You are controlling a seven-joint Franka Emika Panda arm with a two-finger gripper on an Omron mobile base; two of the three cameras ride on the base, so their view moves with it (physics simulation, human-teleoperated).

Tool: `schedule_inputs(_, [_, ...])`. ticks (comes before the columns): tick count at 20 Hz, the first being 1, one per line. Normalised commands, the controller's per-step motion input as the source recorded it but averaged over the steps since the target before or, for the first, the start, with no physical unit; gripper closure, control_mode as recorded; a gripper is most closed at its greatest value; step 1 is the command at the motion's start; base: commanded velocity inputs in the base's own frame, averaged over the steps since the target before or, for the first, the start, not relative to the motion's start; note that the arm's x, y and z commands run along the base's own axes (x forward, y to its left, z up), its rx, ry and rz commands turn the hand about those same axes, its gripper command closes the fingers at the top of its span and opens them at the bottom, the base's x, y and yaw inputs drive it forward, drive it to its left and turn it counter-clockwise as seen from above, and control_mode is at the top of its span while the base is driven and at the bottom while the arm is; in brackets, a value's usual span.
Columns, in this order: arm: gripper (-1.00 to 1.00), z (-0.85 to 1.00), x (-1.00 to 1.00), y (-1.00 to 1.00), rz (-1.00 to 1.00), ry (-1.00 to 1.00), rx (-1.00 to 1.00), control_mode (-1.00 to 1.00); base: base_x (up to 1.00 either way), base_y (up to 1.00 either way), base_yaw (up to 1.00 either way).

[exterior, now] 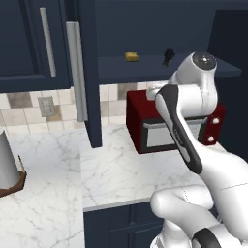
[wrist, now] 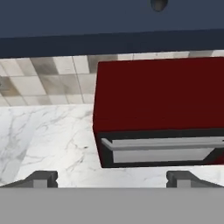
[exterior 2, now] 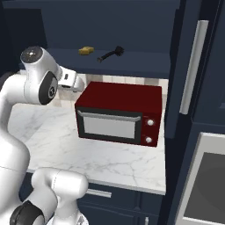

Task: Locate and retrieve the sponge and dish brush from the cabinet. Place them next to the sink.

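The small mustard-yellow sponge block [exterior: 131, 56] and the thin-handled black dish brush [exterior 2: 110, 54] are seen untouched on the opened navy cabinet's shelf [exterior 2: 145, 61] above the dark red microwave [exterior 2: 119, 113], toward which the empty, wide-spread gripper [wrist: 112, 178] is aimed, presumably before reaching upward.

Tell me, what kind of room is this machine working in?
A kitchen, by the look of it: a red microwave sits on a white marble counter, a tiled wall runs behind it, and an open navy cabinet above has a sponge and dish brush on its shelf.
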Motion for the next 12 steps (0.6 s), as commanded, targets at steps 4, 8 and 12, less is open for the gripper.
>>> schedule_inputs(4, [-1.0,0.44,0.1,0.1,-0.14,-0.26,0.0,-1.0,0.0,0.0,0.0])
schedule_inputs(8, [-1.0,0.26,0.32,0.05,0.01,-0.08,0.16,-1.0,0.0,0.0,0.0])
schedule_inputs(12, [-1.0,0.5,0.08,0.01,0.09,-0.01,0.05,-1.0,0.0,0.0,0.0])
